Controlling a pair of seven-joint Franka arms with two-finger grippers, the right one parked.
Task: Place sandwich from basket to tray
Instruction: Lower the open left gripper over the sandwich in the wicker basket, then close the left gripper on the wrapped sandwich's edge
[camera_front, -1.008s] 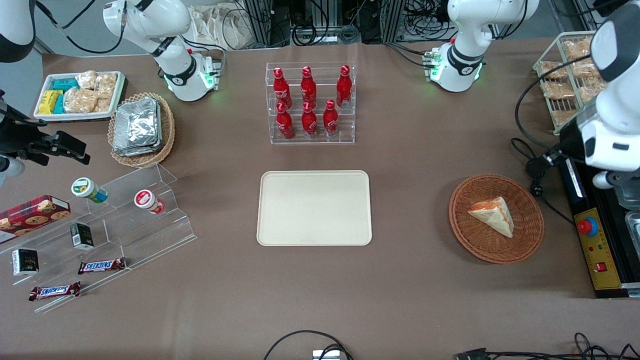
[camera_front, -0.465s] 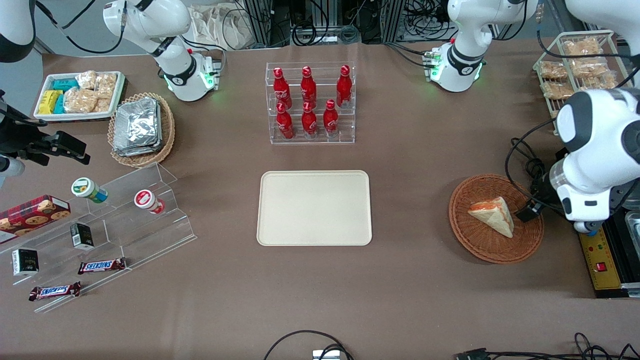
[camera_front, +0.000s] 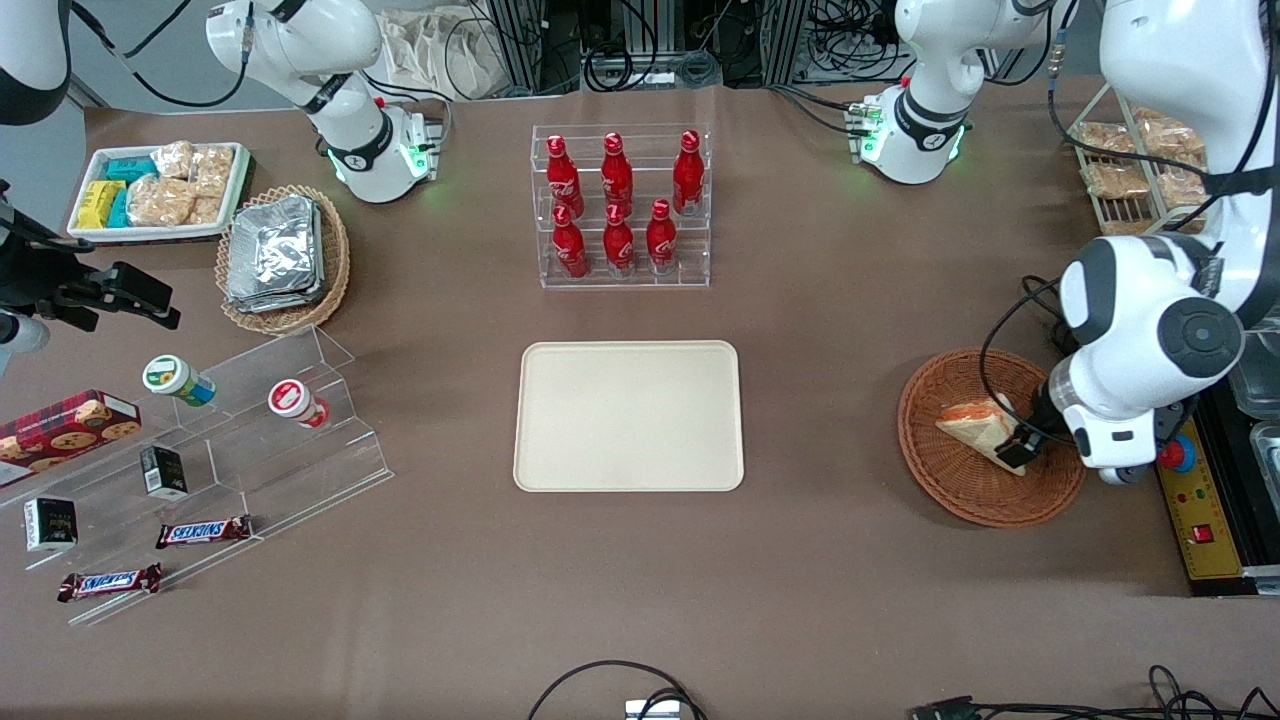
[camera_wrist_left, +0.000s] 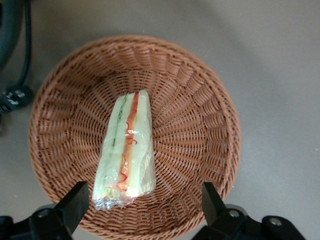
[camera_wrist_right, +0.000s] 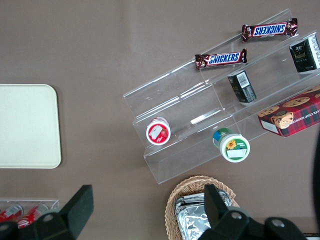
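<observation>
The sandwich (camera_front: 975, 425), a plastic-wrapped wedge with red and green filling, lies in the round reddish-brown basket (camera_front: 950, 490) toward the working arm's end of the table. My left gripper (camera_front: 1022, 445) hangs well above the basket, over the sandwich's edge. In the left wrist view the gripper (camera_wrist_left: 142, 205) is open, its black fingers (camera_wrist_left: 75, 202) spread wide above the basket (camera_wrist_left: 200, 100). The sandwich (camera_wrist_left: 127, 150) lies well below them and touches neither. The beige tray (camera_front: 628, 415) sits bare at the table's middle.
A rack of red bottles (camera_front: 620, 205) stands farther from the camera than the tray. A control box with a red button (camera_front: 1195, 500) and cables (camera_front: 1040, 300) lie beside the basket. A clear stepped shelf (camera_front: 250, 440) and a foil-pack basket (camera_front: 283, 255) sit toward the parked arm's end.
The left arm has swung in from the table's edge and now has its gripper over the basket. The sandwich has not moved.
</observation>
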